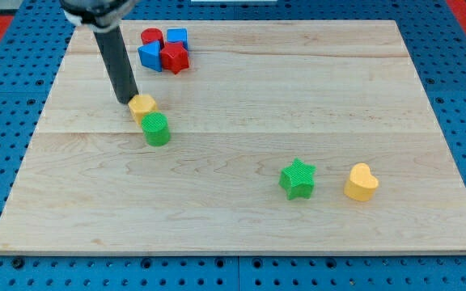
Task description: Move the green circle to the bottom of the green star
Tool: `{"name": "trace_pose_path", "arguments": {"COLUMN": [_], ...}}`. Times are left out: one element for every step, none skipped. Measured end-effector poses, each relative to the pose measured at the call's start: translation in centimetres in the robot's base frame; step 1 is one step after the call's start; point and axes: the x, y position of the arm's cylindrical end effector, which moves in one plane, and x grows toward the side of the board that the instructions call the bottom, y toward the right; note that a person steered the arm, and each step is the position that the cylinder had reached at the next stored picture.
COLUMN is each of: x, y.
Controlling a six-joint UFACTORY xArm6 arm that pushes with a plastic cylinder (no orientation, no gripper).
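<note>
The green circle (157, 129) lies left of the board's middle. The green star (298, 179) lies lower, toward the view's right, far from the circle. My tip (124, 101) is down at the board, just left of a yellow block (142, 106) and touching or nearly touching it. That yellow block sits against the green circle's upper left side. The rod rises from the tip toward the view's top left.
A cluster at the view's top holds a red cylinder (151, 37), a blue cube (177, 36), a blue triangular block (150, 56) and a red star (175, 58). A yellow heart (361, 183) lies right of the green star. The wooden board (241, 234) sits on a blue pegboard.
</note>
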Motion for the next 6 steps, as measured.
{"name": "trace_pose_path", "arguments": {"x": [5.0, 8.4, 9.5, 13.3, 14.3, 14.3], "y": [2.6, 5.6, 10.0, 16.6, 21.8, 25.1]}}
